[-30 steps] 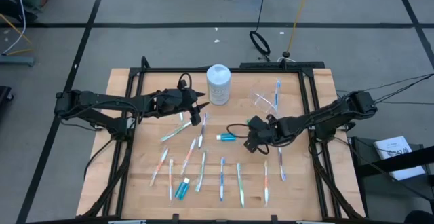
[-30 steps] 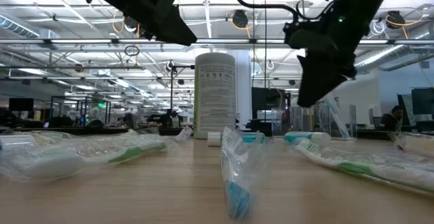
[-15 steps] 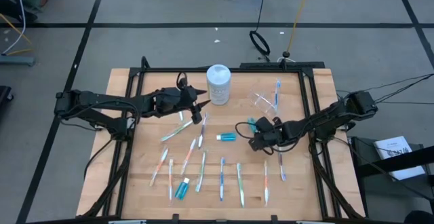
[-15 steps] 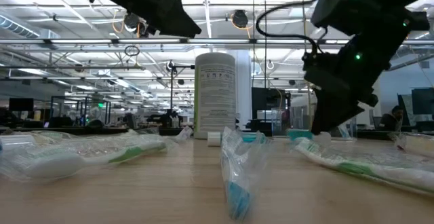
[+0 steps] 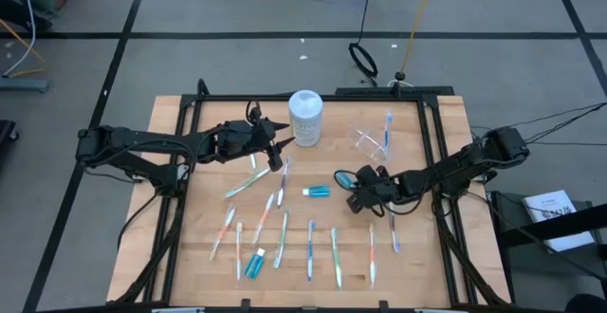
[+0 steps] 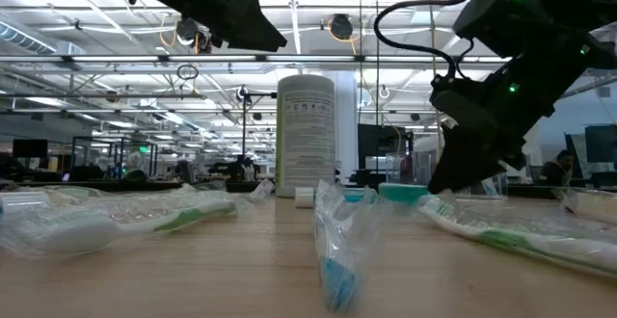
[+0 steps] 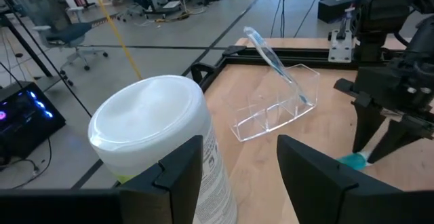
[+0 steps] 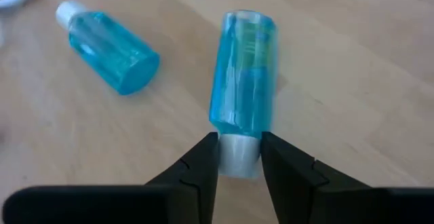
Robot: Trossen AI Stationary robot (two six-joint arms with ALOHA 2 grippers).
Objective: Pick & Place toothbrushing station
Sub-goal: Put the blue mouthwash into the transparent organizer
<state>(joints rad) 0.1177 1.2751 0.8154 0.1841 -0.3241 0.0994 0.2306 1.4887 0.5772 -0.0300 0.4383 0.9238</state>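
Observation:
My right gripper (image 5: 356, 191) is down at the table right of centre, part open around a teal toothpaste tube (image 8: 243, 75). A second teal tube (image 5: 318, 192) lies flat just left of it, and a third (image 5: 254, 264) lies near the front. Several wrapped toothbrushes (image 5: 282, 238) lie flat across the table's middle and front. A clear plastic holder (image 5: 372, 140) stands at the far right with one toothbrush (image 5: 388, 128) sticking up from it. My left gripper (image 5: 278, 152) is open and empty above the table, beside the white canister (image 5: 305, 117). My right gripper has the tube's white cap end (image 8: 239, 157) between its two part-open fingers, which lie along the tube's length. The teal body (image 6: 403, 193) points away from the fingers and lies about level, low at the table.
The tall white canister (image 7: 159, 132) stands at the far middle, close to my left gripper. Black rails (image 5: 432, 152) run along the table's sides and far edge. Bare wood (image 5: 408, 256) shows at the front right corner.
My right gripper has come down from above the table to the tabletop at the teal tube and shifted a little toward the table's right edge. The left arm has kept still.

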